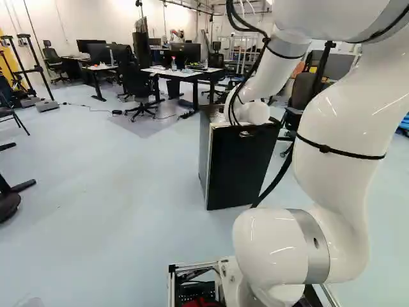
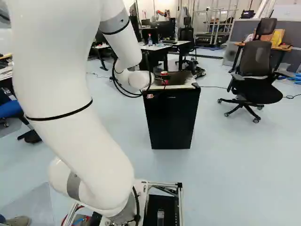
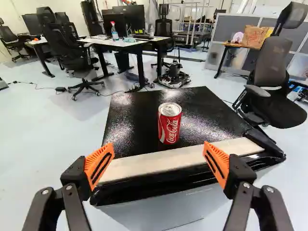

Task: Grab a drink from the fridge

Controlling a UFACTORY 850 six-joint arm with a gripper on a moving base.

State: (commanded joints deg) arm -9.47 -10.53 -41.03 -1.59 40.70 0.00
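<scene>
The room had a pale, smooth floor [image 1: 128, 211], with tables [image 3: 120, 44] carrying screens at its far side. The white arm [image 2: 70, 108] reached ahead from its base to the fridge [image 2: 171, 117], bent so that its wrist came low at the front edge; this presumably served a level approach from the near side. The fridge stood upright, its dark door apparently closed. A pale strip [image 3: 187, 156] ran along the front of its top.

The fingers [image 3: 103, 153] stood wide apart and held nothing, one to either side of the line to the can, likely to leave room for its body. The red can [image 3: 170, 125] stood upright on top of the fridge, ahead of the fingers and just behind the strip. In that position it could be reached without opening the door. In my judgement, a straight advance was called for; an off-centre one could tip the can.
</scene>
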